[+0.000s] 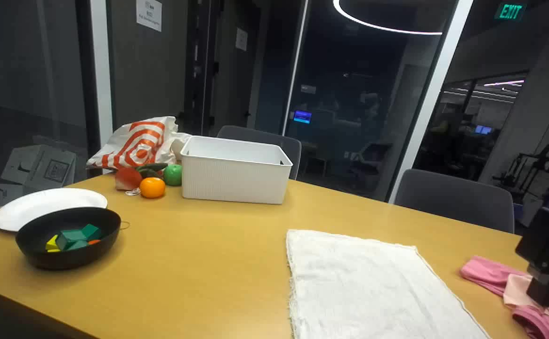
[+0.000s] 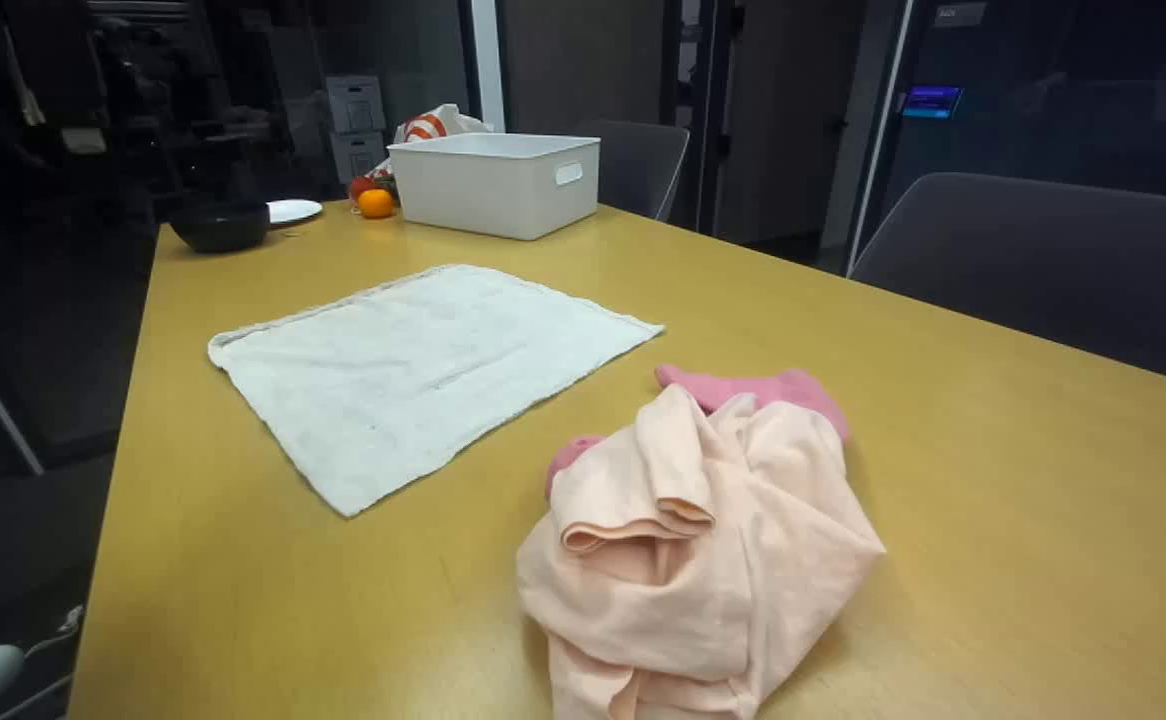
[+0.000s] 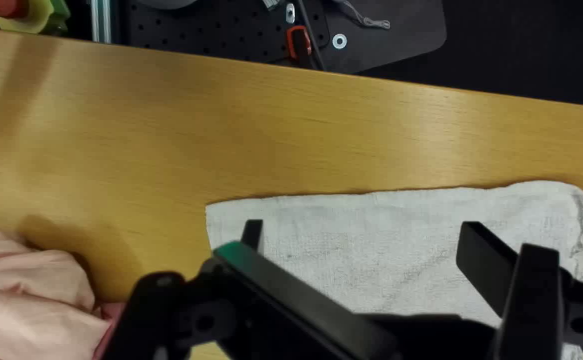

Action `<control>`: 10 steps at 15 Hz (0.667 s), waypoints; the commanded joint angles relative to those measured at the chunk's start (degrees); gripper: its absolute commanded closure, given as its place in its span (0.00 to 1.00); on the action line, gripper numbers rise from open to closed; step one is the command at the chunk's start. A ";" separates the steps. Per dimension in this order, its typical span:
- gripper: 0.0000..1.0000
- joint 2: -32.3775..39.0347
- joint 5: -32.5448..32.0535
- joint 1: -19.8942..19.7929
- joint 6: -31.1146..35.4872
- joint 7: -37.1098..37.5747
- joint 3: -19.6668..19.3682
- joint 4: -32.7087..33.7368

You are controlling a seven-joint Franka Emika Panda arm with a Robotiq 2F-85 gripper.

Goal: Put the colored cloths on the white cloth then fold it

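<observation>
The white cloth lies spread flat on the table in both exterior views [image 1: 368, 287] [image 2: 423, 370] and in the wrist view [image 3: 371, 215]. A peach cloth [image 2: 703, 570] lies crumpled in a heap on the table beside it. A darker pink cloth [image 2: 793, 392] shows partly from under the peach one. Both also show at the right of an exterior view, the pink cloth [image 1: 488, 273] and the peach cloth [image 1: 517, 288]. In the wrist view the peach cloth [image 3: 26, 300] is at lower left. My gripper [image 3: 364, 240] is open and empty above the white cloth.
A white bin [image 1: 234, 181] stands at the back with toy fruit [image 1: 152, 187] and a plastic bag [image 1: 138, 143] beside it. A black bowl [image 1: 34, 249] with colored blocks stands by a white plate [image 1: 44, 202]. The table edge [image 3: 321, 72] crosses the wrist view.
</observation>
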 commanded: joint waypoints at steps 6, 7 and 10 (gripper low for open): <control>0.00 1.46 -2.55 -2.15 0.89 0.07 -0.09 0.73; 0.00 2.01 -3.92 -2.90 1.09 -0.01 -0.31 0.92; 0.00 5.01 -9.39 -7.22 3.23 -0.09 -2.72 1.37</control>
